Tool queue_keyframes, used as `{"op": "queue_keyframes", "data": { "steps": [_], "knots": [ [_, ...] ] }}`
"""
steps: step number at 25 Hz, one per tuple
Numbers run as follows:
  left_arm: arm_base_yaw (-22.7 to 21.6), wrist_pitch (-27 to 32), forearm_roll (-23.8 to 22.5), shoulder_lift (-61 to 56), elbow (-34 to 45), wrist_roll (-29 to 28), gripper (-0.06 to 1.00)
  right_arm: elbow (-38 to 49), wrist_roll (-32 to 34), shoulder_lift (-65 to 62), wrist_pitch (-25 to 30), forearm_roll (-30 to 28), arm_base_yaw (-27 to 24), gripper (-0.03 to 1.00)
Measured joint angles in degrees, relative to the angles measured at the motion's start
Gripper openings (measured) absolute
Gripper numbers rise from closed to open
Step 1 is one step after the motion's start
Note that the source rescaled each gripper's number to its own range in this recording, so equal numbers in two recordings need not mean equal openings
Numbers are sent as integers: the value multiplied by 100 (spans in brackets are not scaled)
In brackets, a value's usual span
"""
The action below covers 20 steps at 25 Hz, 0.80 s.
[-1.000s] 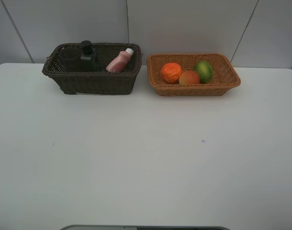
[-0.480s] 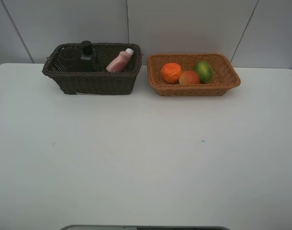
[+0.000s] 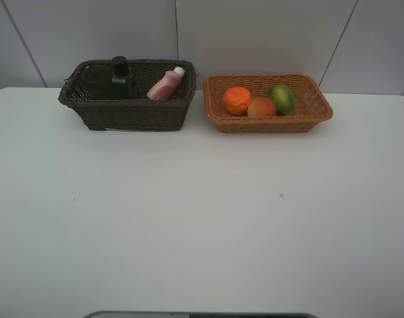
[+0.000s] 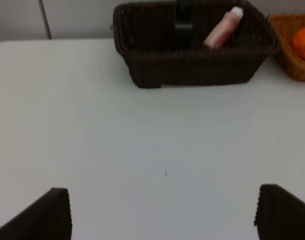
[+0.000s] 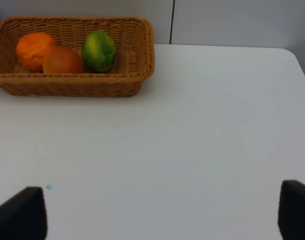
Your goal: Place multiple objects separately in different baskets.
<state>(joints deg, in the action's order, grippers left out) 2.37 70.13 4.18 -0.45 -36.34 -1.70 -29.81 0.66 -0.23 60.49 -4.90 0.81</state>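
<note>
Dark basket [image 3: 129, 109]: woven wicker, rough, matt brown. Light basket [image 3: 268, 119]: finer wicker weave, orange-tan, slight sheen. Surface [image 3: 202, 225]: smooth, matt white. Orange [image 3: 237, 100]: wrinkled, dull skin. Green citrus [image 3: 281, 98]: smooth, faintly glossy. Pink bottle [image 3: 165, 85]: smooth plastic, white cap. Left fingers [image 4: 50, 215]: dark, ribbed, matt pads.

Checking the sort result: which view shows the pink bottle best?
The left wrist view: the pink bottle appears largest, leaning inside the dark basket. The exterior high view shows it smaller; the right wrist view misses it.
</note>
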Motion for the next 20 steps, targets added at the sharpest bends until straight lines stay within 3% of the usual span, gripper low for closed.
{"op": "queue_keyframes", "data": {
  "steps": [4, 12, 20],
  "knots": [
    [0, -20, 0, 0, 478, -286, 94, 0, 0, 0, 0, 0, 0, 93],
    [0, -814, -75, 0, 725, -305, 94, 0, 0, 0, 0, 0, 0, 93],
    [0, -894, -52, 0, 750, -178, 94, 0, 0, 0, 0, 0, 0, 93]
  ]
}}
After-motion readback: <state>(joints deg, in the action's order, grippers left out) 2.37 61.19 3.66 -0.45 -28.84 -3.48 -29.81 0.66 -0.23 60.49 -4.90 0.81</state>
